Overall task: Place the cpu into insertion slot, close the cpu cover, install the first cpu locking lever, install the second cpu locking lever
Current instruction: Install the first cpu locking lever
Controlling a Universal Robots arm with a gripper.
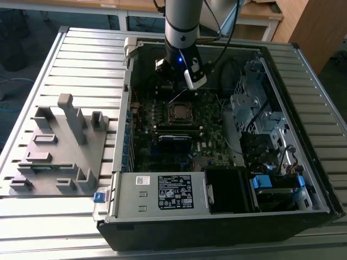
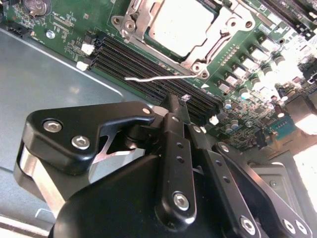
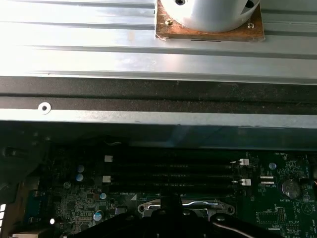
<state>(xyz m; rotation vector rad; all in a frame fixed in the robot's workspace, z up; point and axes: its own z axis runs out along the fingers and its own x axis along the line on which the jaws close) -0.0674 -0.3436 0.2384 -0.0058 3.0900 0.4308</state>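
Silver-grey cpu (image 2: 181, 22) is seated in the slot (image 1: 180, 121). The cover (image 2: 140, 25) lies flat around it, as far as the second wrist view shows. Same view: one thin lever (image 2: 158, 78) stands free, angled out over the RAM slots (image 2: 129, 62), not tucked down. Gripper (image 2: 172, 101) sits just beside that lever, on the RAM side of the slot. Contact: can't tell. Jaw state: can't tell either, the black linkage blocks the view.

Exterior view adds context:
- Open case (image 1: 217, 233) on a slatted table (image 1: 81, 49).
- Grey fixture (image 1: 59, 146) well apart, on the exterior view's left.
- Arm hangs above the slot.
- Cpu is a small pale square here, and the lever reads as a thin bright line by the gripper. Cover detail is too small to judge.

First wrist view gives the case wall, table slats, arm base (image 3: 208, 12), coin cell (image 3: 290, 187) and the RAM slots side on. One edge of the metal frame around the slot shows. The rest is cut off at the picture edge or hidden behind the gripper's dark body.

A dark rod (image 2: 215, 45) runs along the cover's edge in the second wrist view. Whether it is the other lever, and whether it is latched, is unclear.
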